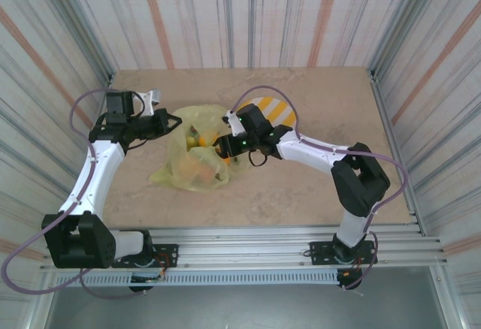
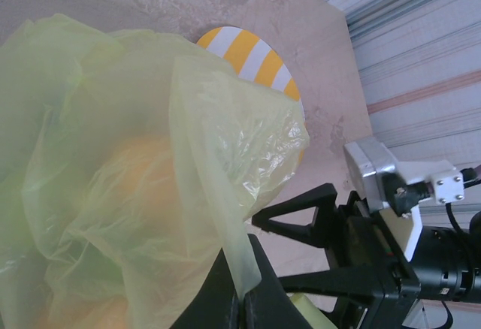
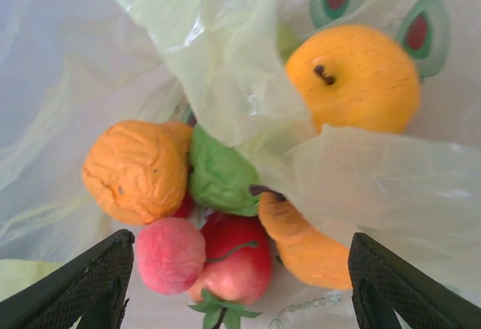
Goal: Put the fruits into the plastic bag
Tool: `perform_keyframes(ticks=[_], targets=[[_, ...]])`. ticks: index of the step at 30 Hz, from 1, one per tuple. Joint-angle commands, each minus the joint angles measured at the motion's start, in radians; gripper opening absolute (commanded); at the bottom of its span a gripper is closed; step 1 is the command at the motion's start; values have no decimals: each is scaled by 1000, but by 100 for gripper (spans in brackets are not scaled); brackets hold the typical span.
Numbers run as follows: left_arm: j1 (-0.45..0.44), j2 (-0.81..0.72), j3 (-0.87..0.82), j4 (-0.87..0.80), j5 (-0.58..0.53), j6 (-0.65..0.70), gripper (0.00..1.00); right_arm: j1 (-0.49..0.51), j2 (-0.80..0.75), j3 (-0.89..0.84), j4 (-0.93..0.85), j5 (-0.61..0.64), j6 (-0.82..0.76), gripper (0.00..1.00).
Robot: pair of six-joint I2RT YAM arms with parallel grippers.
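Right, the fruits sit glossy inside the bag, mid-table by the plate: wrinkled orange, green, two reds, orange pear, yellow-orange apple behind crinkly translucent film. The left gripper pinches the bag's edge. The right gripper gapes wide, empty.

Fruits inside bag (plate behind)

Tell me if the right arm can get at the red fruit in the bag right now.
Probably yes. The right gripper is open at the bag mouth, and the red fruit lies uncovered between its fingers, with no film across it.
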Motion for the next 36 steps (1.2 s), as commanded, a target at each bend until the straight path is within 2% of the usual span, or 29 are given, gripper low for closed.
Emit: perform_keyframes(ticks=[1,9,14,20,24,32,36], targets=[[10,-3,-9,3,14,-3,1,-1,-59,-22,-1,109,10,77],[10,-4,-8,2,12,-1,1,-76,-87,-51,-81,319,-19,82],[10,-3,-10,2,12,-1,1,-156,-78,-59,-97,310,-25,85],[10,-3,-8,2,12,-1,1,-191,-9,-40,-132,265,-28,86],[10,-1,-9,2,11,-1,1,-194,32,-34,-119,234,-28,81],[10,0,-9,0,9,-1,1,-195,99,-4,-111,155,-19,63],[10,1,-8,0,8,1,1,-190,101,-20,-103,140,-15,60]])
